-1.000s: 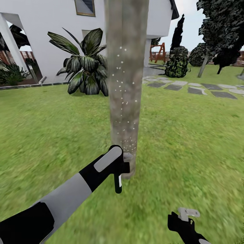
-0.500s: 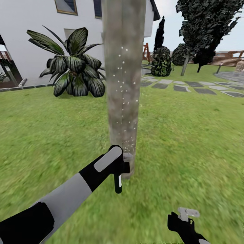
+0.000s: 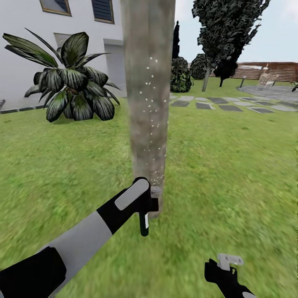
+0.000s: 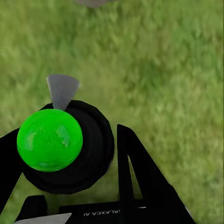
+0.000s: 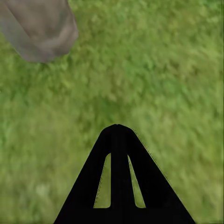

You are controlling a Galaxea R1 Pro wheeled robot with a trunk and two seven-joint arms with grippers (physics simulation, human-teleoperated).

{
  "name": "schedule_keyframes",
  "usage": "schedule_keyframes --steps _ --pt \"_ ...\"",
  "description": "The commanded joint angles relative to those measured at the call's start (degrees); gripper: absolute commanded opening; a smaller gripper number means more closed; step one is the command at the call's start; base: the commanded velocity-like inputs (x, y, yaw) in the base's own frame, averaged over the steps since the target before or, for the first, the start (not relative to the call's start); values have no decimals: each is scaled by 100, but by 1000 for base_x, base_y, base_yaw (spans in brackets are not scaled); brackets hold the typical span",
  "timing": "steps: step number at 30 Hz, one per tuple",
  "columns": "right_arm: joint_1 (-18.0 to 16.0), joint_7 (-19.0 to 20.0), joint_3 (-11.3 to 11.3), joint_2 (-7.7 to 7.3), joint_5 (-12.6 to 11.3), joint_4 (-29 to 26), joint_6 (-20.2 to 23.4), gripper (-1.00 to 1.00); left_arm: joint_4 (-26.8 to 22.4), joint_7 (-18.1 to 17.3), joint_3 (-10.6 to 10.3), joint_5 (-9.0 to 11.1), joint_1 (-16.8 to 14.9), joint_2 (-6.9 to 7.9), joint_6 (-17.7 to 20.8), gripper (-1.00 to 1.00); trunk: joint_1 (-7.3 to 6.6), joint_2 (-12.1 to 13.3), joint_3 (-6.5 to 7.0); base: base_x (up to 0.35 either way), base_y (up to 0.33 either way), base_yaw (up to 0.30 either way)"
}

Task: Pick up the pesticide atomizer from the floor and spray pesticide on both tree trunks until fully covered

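While the left arm reaches forward over the grass (image 3: 231,165), its left gripper (image 3: 145,207) is closed around the pesticide atomizer (image 3: 143,223), whose slim dark body with a pale stripe hangs down below the wrist, just in front of the foot of the tree trunk (image 3: 148,103). In the left wrist view the atomizer (image 4: 70,147) appears from above as a round dark top with a bright green ball on it and a small grey nozzle tip pointing away, held between the dark fingers (image 4: 135,172) of the left gripper (image 4: 70,177); lawn lies beyond it.

The trunk rises as a thick, straight, mottled grey-brown column through the middle of the head view. White specks of pesticide (image 3: 152,120) dot its front face, scattered from high on the trunk down to a denser cluster near the base, just above the gripper.

Low at the right of the head view, the right gripper (image 3: 230,260) hovers over the grass, well apart from the trunk. In the right wrist view the right gripper (image 5: 118,135) has its two dark fingers pressed together into a single point with nothing between them, and the base of the trunk (image 5: 42,28) sits beyond on the lawn.

Behind the trunk stand a broad-leaved dark plant (image 3: 70,82) against a white house wall (image 3: 25,45), stepping stones (image 3: 223,105), a second tree (image 3: 225,29) and a slatted wooden fence (image 3: 265,70).
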Motion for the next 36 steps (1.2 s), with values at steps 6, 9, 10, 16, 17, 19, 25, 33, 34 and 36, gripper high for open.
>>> schedule_keyframes --steps 6,9,10,16,17,19,25,33,34,36 --pt "-2 -52 3 3 -46 -13 13 -100 -6 59 -5 29 -5 2 20 -100 0 -2 -4 0 334 -247" --pt "-2 -52 2 4 -47 -13 13 -100 -6 64 -5 25 -5 2 4 -100 0 -2 -4 0 334 -245" --pt "-2 -52 2 4 -47 -13 13 -100 -6 64 -5 18 -5 2 -2 -100 0 -2 -4 0 334 -189" --pt "-2 -52 -2 2 -47 -13 13 -100 -6 45 11 -431 -2 2 -11 -100 0 -2 -4 0 334 -56" --pt "-2 -52 -4 0 -47 -13 13 -100 -6 33 11 -446 0 2 -11 -100 0 -2 -3 0 335 -105" --pt "-2 -52 -8 -4 -51 -13 13 -100 -4 -89 12 -476 3 2 -17 -100 0 -2 1 0 336 -185" --pt "-2 -52 -7 -6 -54 -13 13 -100 2 -158 12 -489 1 2 -20 -100 0 -2 19 0 336 -226" --pt "-2 -52 -2 1 -55 -13 13 -100 3 -162 12 -490 0 2 -20 -100 0 -2 44 0 337 -234" --pt "-2 -52 -4 2 -55 -13 13 -100 3 -163 12 -490 -2 2 -20 -100 0 -2 47 0 337 -235" --pt "-2 -52 -6 3 -55 -13 13 -100 3 -163 12 -490 -3 2 -20 -100 0 -2 54 0 338 -235"
